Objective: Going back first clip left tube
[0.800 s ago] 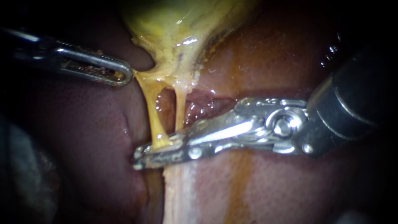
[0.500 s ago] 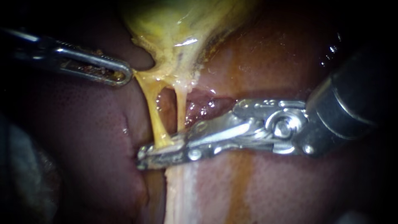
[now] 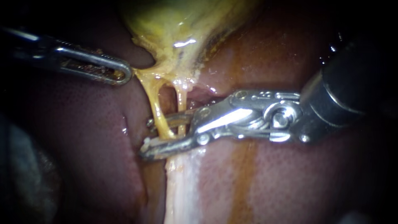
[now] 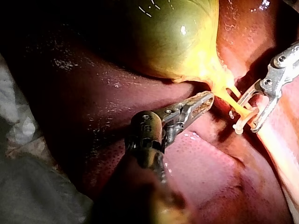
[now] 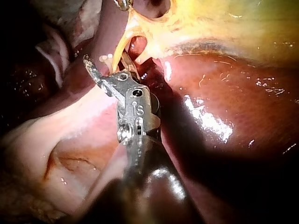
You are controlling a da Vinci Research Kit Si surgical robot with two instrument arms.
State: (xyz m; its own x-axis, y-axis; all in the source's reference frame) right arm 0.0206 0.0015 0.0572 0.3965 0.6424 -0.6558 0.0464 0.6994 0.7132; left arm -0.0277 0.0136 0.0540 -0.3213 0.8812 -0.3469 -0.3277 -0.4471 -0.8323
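Observation:
The yellow-green gallbladder (image 3: 174, 25) narrows into two thin yellow tubes, the left tube (image 3: 155, 103) and the right tube (image 3: 181, 103). My right instrument (image 3: 147, 138) reaches in from the right, and its jaws stand open astride the lower ends of both tubes. A small pale clip (image 4: 239, 125) sits around the left tube between those jaws, its end showing (image 3: 150, 122). My left instrument (image 3: 122, 74) is shut on the gallbladder's edge just above the tubes and holds it stretched to the left; the left wrist view shows its jaws (image 4: 202, 101) against that yellow tissue.
Dark red liver (image 3: 95, 137) lies on both sides of the tubes. A pale whitish band of tissue (image 3: 182, 191) runs down from under the right instrument's jaws. Grey cloth (image 4: 28, 186) lies beside the liver behind my left instrument.
My right instrument's jaws were shut across the tubes' lower ends and now stand open; the instrument has risen slightly. The left instrument has not moved.

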